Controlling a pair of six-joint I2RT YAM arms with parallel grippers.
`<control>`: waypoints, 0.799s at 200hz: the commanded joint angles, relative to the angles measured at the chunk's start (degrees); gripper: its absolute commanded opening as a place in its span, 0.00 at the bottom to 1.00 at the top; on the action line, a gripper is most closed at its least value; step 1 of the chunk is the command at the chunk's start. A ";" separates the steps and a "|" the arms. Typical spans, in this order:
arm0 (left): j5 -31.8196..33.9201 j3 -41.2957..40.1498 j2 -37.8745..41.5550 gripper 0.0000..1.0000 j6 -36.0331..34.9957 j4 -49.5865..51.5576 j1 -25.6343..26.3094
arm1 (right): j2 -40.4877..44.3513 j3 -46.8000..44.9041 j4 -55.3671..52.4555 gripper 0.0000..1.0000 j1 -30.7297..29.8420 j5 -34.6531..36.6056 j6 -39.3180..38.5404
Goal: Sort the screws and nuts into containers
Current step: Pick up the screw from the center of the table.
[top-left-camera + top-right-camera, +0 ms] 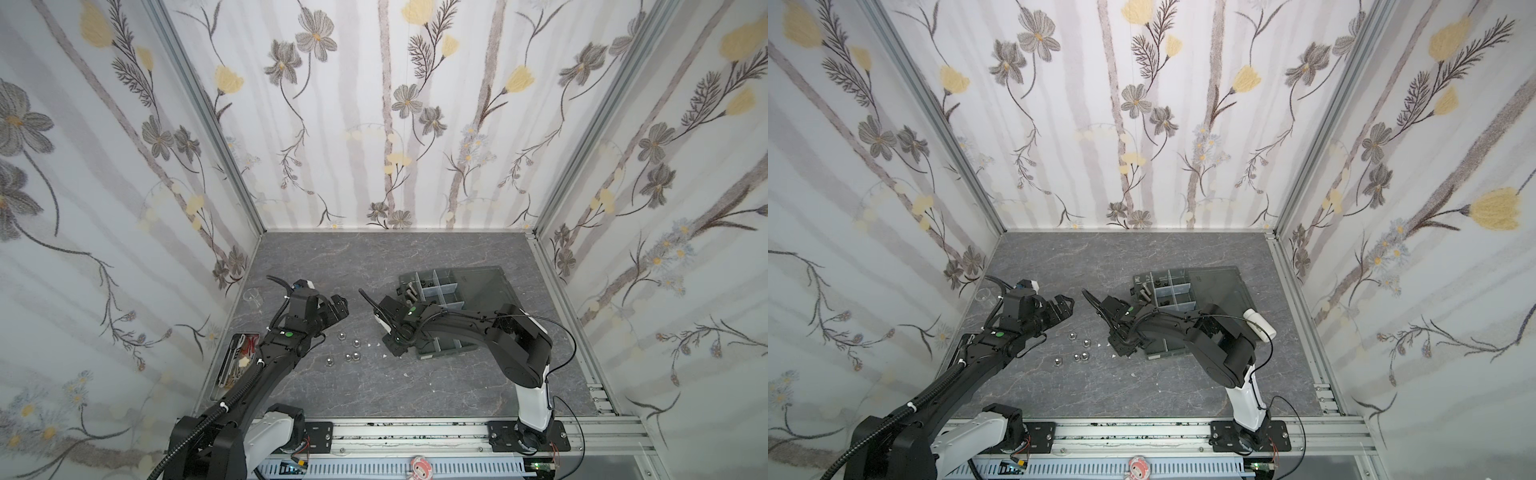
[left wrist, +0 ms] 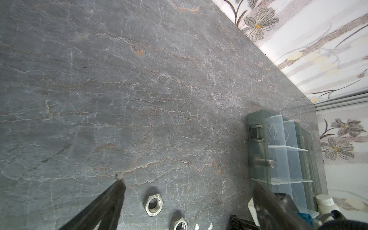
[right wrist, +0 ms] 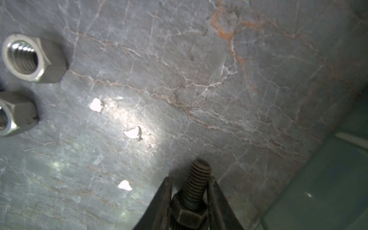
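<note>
My right gripper point(image 3: 190, 178) is shut on a dark threaded screw point(image 3: 197, 183), its hex head between the fingers, held low over the table by the organizer box's near left corner point(image 1: 428, 355). The containers point(image 1: 436, 286) are square compartments in that dark grey box; one far compartment holds silver screws point(image 1: 409, 291) point(image 2: 262, 164). Several silver nuts point(image 1: 347, 357) lie loose on the table between the arms. My left gripper point(image 2: 188, 182) point(image 1: 338, 309) is open and empty, above the table beyond the nuts.
The box's flat lid point(image 1: 486, 286) lies open to the right. A small clear cup point(image 1: 253, 296) stands at the far left, a tool tray point(image 1: 239, 355) along the left wall. A white bottle point(image 1: 1260, 324) is right of the box. White specks point(image 3: 95, 104) dot the table.
</note>
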State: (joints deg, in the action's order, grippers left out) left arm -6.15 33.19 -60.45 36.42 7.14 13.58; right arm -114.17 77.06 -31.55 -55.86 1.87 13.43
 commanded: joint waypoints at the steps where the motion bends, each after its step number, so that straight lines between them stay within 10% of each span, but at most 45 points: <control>1: -0.17 0.82 0.06 1.00 0.14 -0.90 -0.07 | -0.35 0.53 -1.39 0.28 -0.04 0.32 0.02; 160: 0.05 5.08 1.99 1.00 -3.34 2.56 -0.23 | 4.06 4.09 -3.56 0.16 0.90 1.65 -0.98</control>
State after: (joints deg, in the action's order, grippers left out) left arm -6.31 36.80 -59.44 34.59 8.62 13.45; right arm -111.53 80.90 -34.52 -55.53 2.55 12.97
